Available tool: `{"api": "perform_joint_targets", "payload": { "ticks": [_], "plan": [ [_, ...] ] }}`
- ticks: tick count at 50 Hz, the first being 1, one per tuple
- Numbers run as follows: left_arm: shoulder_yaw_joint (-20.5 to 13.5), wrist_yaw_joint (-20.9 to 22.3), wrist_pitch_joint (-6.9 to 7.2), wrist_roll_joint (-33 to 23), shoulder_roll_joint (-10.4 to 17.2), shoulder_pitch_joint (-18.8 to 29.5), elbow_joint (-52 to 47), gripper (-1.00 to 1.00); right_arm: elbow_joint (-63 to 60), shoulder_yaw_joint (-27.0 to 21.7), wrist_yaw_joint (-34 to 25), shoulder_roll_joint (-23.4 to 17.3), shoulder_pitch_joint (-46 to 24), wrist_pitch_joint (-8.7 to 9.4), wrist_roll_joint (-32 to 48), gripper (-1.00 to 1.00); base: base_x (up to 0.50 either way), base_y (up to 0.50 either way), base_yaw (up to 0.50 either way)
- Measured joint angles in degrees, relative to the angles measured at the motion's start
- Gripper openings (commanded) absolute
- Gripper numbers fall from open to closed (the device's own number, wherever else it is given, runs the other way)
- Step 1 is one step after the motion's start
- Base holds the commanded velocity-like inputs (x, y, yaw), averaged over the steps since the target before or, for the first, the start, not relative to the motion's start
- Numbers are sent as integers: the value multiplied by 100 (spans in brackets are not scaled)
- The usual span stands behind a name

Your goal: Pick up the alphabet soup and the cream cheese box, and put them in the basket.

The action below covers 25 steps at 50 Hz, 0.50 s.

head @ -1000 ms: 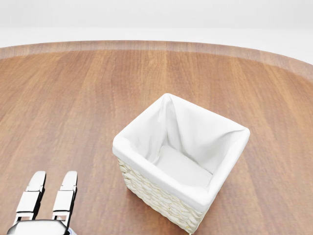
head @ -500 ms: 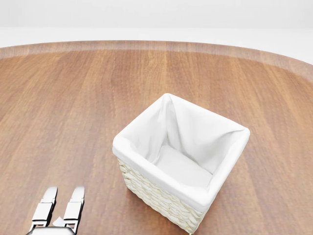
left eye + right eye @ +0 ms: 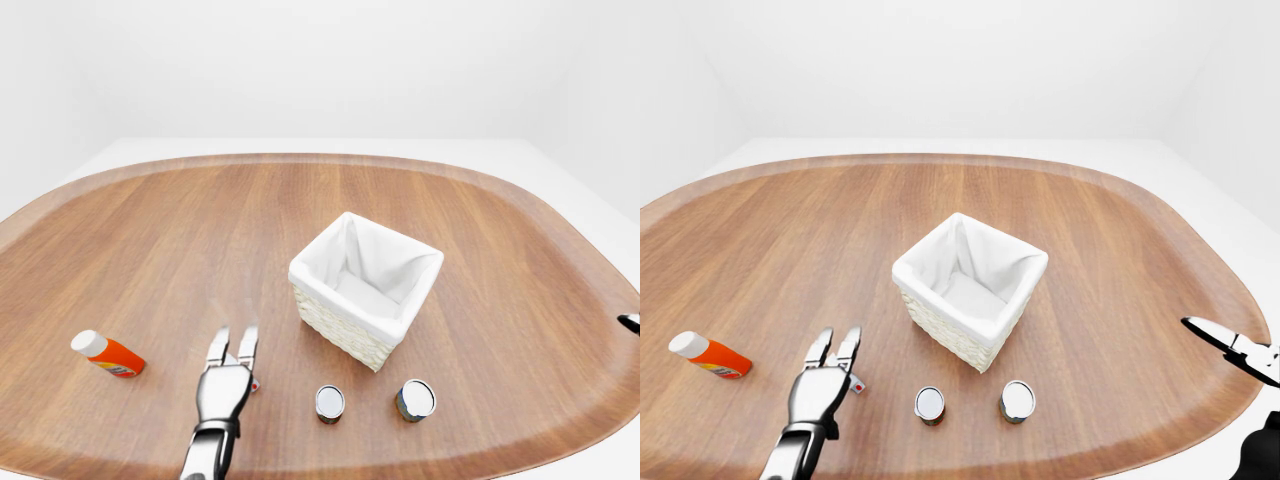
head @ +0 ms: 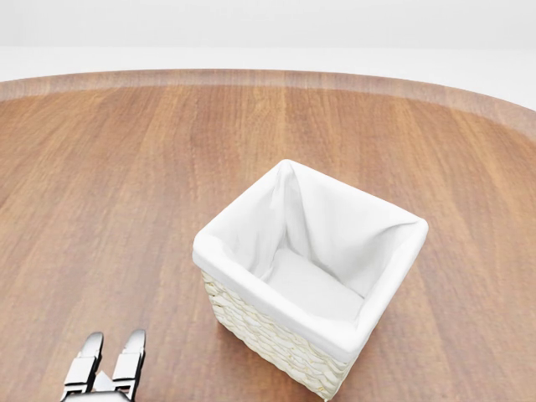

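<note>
Left hand (image 3: 224, 385) reaches in from the bottom of the left-eye view with its fingers (image 3: 217, 346) stretched out straight and spread, gripping nothing; it hovers over a small box (image 3: 252, 381) of which only a red-and-white corner shows, so whether this is the cream cheese box, and how its long axis lies, cannot be told. Right hand (image 3: 1225, 342) enters at the right edge of the right-eye view, its fingers extended and clear of everything. Two short cans stand upright on the wooden table (image 3: 150, 240), silver lids facing up: one can (image 3: 329, 402) just right of the left hand, the other can (image 3: 415, 399) further right; their labels are too small to say which is the alphabet soup. Both sit near the lower side of the basket (image 3: 352, 333), a square wicker one with a white cloth liner, set corner-on and holding nothing. An orange bottle (image 3: 108, 354) with a white cap lies on its side at the left, cap pointing up-left.
</note>
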State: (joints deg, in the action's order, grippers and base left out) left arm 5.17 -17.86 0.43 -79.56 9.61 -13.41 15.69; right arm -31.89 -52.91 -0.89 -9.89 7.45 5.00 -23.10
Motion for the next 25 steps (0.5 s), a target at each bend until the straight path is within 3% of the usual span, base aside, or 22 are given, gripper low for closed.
{"api": "perform_joint_targets", "payload": {
  "ticks": [25],
  "plan": [
    [-78,-494,89,301,162,538,1222,100,11,10,3,-9,-9,0,15,100,0,0,0]
  ]
}}
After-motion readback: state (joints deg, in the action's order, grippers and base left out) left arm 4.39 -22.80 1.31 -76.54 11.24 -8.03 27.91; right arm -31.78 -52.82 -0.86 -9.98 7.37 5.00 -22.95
